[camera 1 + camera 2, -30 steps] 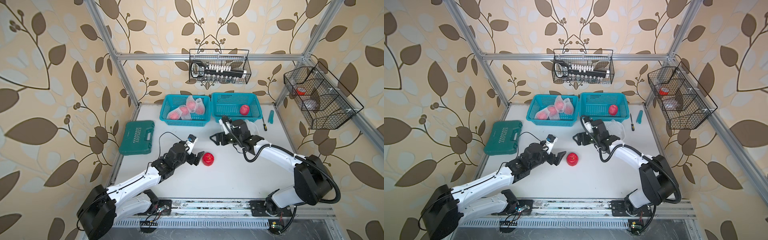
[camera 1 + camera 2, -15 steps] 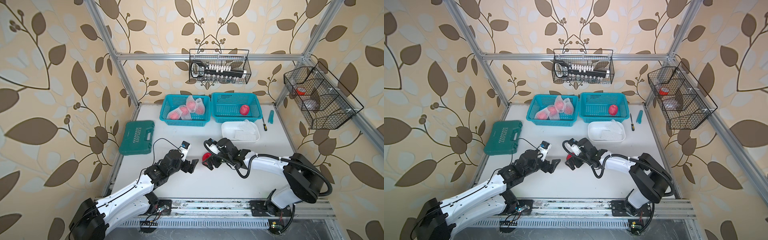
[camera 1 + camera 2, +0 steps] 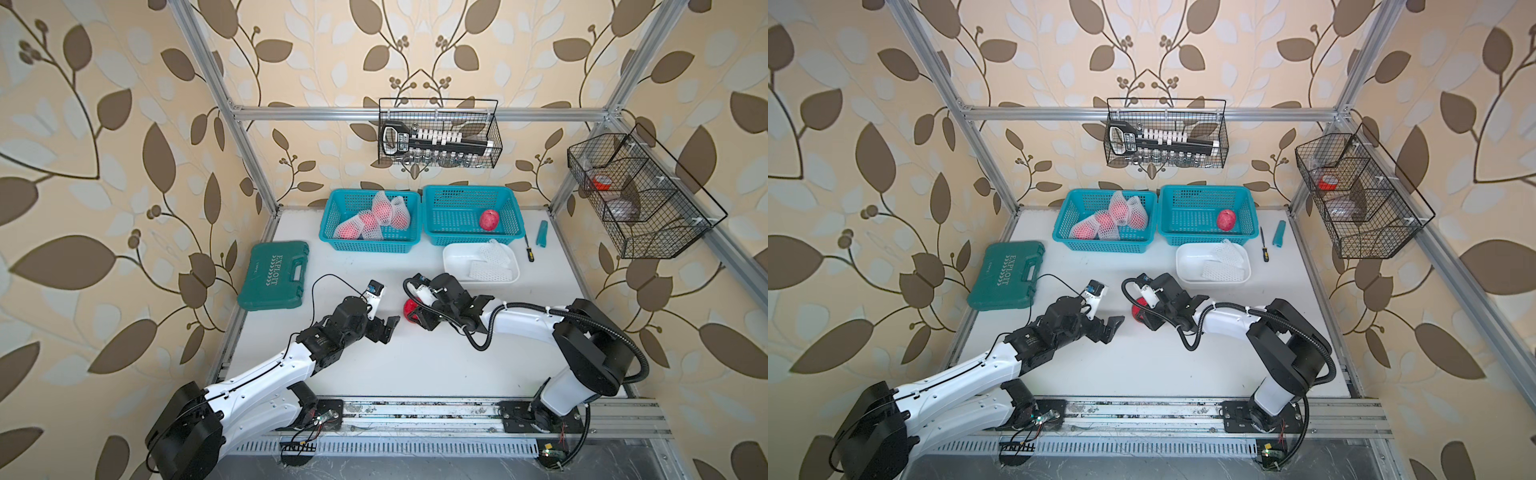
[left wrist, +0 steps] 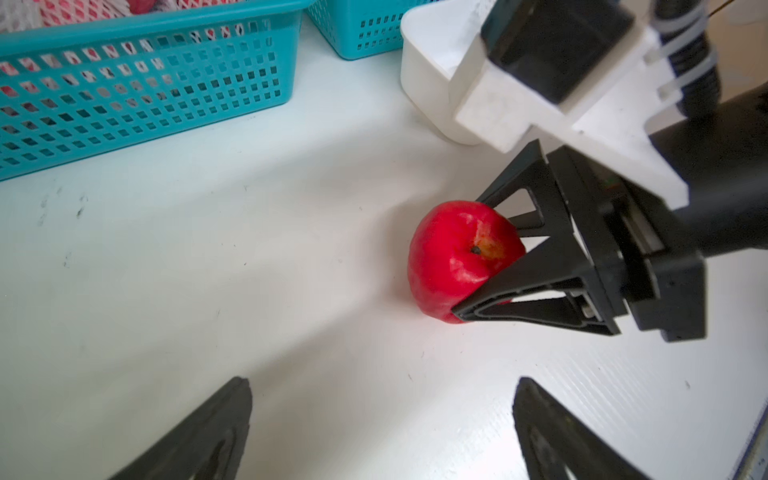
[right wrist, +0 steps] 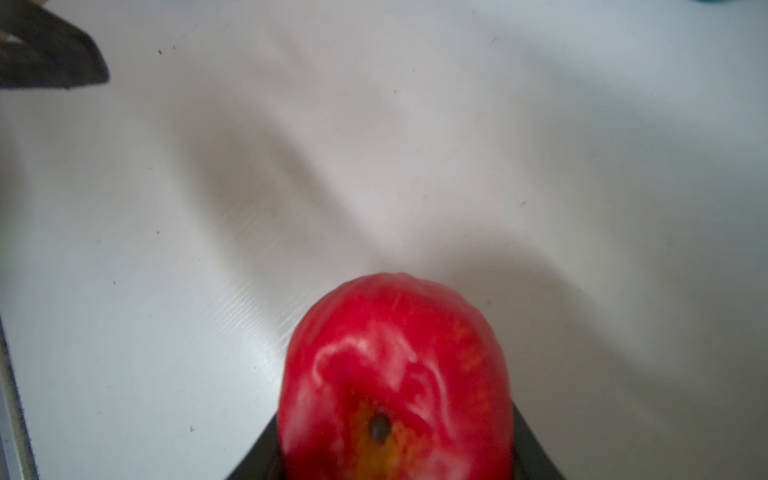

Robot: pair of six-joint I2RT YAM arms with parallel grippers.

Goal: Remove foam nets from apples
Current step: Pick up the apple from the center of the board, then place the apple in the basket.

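The right tool (image 4: 469, 257) grips the glossy round red apple (image 4: 444, 249) from both sides; probably firm but slippery. The left tool (image 3: 390, 328) is open.

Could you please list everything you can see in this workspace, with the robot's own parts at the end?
baskets: two, teal, side by side at the back.
netted apples: at least three, pink under white nets, in one basket.
bare apple: one, red, in the other basket.
table apple: one, red, bare, on the table.
tray: one, white, before the bare apple's basket.
empty nets: seemingly two, white, in the tray.
tool case: one, green, at the table's edge.
screwdriver: one, dark, beside the tray.
small tool: one, teal, beside the screwdriver.
wire baskets: two, black, hung on the frame.
tape roll: one, red, in a wire basket.
left gripper: one, black, open, empty.
right gripper: one, black, closed on the table apple.
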